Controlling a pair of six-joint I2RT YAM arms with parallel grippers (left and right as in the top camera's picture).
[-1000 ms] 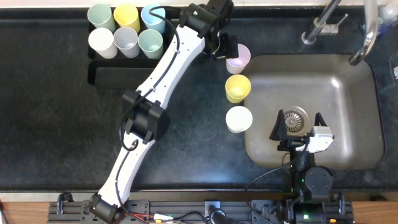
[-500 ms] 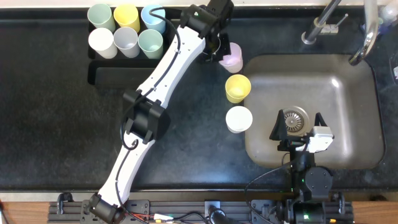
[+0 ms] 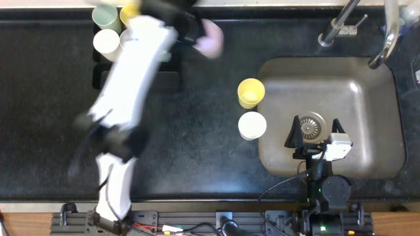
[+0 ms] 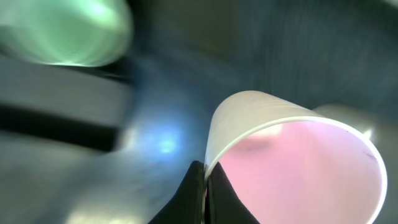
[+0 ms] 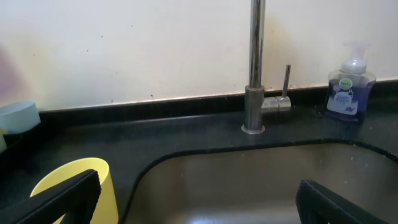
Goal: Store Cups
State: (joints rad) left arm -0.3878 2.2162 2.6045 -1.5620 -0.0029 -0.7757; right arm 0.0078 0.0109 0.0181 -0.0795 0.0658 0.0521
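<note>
Left gripper (image 4: 204, 186) is pinching the pink cup (image 4: 298, 168) by its rim, holding it above the desk (image 3: 197, 144) beside the stored cups (image 3: 106, 40) (arm blurred). Right gripper (image 3: 314, 134) is hanging over the sink (image 3: 367, 98), fingers spread.

1. A black speckled worktop (image 3: 197, 144) carries everything, with a steel sink (image 3: 367, 72) set into it.
2. A yellow cup (image 3: 251, 92) stands upright on the worktop, just beside the sink's left rim.
3. A white cup (image 3: 252, 125) stands mouth up just beside the same rim, close to the yellow cup.
4. A black tray (image 3: 169, 80) lies well to the left of the sink, near the back wall.
5. A tap (image 3: 341, 23) rises behind the sink.
6. A soap bottle (image 5: 350, 87) stands behind the sink, beside the tap.
</note>
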